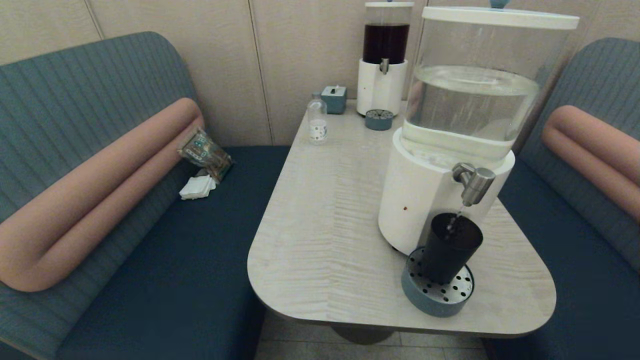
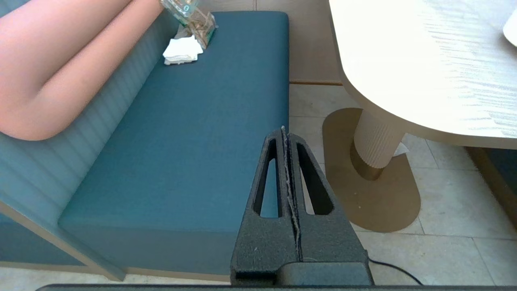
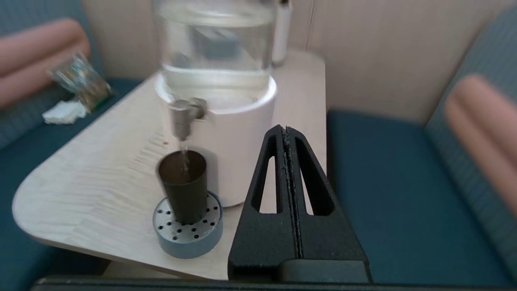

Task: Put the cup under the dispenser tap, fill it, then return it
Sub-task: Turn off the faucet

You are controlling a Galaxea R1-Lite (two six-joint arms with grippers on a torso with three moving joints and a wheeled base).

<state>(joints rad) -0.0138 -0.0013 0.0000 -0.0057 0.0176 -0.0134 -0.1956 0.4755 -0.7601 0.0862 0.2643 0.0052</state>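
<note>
The black cup [image 1: 448, 247] [image 3: 183, 184] stands upright on the round blue perforated drip tray [image 1: 434, 296] [image 3: 186, 235], directly under the brushed-steel dispenser tap [image 1: 474, 181] [image 3: 184, 115]. A thin stream of water falls from the tap into the cup. The white-based dispenser [image 1: 425, 195] holds clear water in its tank. My right gripper [image 3: 286, 129] is shut and empty, off the table's near right edge, apart from the cup. My left gripper [image 2: 283, 130] is shut and empty, held high in the air, short of the left bench and the table. Neither gripper shows in the head view.
At the table's far end stand a dark-liquid dispenser [image 1: 384, 60], its small drip tray [image 1: 379, 119], a teal box [image 1: 334, 99] and a small clear bottle [image 1: 317, 120]. A snack packet [image 1: 205, 152] and white napkins [image 1: 197, 187] lie on the left bench. Blue benches flank the table [image 1: 325, 235].
</note>
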